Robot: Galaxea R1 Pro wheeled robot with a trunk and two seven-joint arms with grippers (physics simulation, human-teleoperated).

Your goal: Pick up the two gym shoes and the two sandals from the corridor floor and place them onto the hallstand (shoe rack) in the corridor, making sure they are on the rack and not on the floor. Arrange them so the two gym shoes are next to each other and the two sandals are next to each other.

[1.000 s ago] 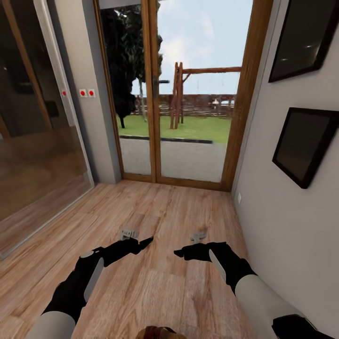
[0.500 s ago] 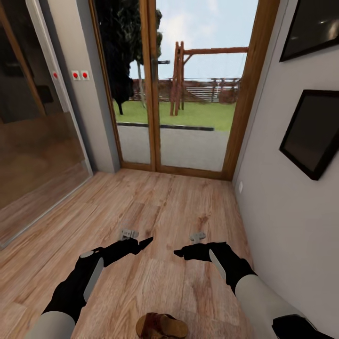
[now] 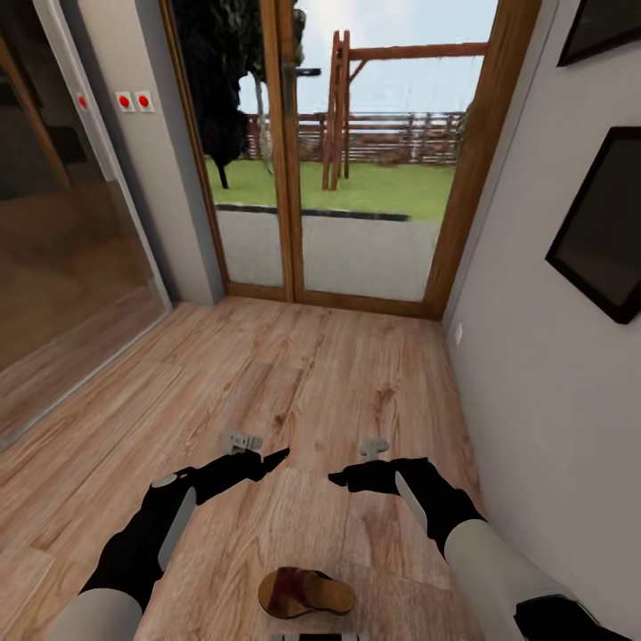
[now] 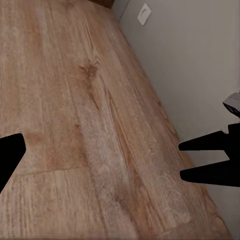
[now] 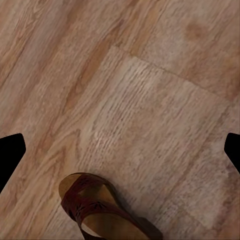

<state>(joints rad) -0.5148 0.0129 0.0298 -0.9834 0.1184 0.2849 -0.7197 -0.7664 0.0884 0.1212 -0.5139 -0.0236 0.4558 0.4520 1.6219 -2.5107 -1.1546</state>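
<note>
Left gripper (image 3: 278, 456) fingers spread, right gripper (image 3: 341, 478) fingers spread, both empty above sandal (image 3: 305, 593), corridor floor (image 3: 312, 392).

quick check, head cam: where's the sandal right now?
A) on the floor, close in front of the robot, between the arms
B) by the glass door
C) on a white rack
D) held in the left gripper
A: the sandal lies on the corridor floor, nearer than both empty grippers.
</note>
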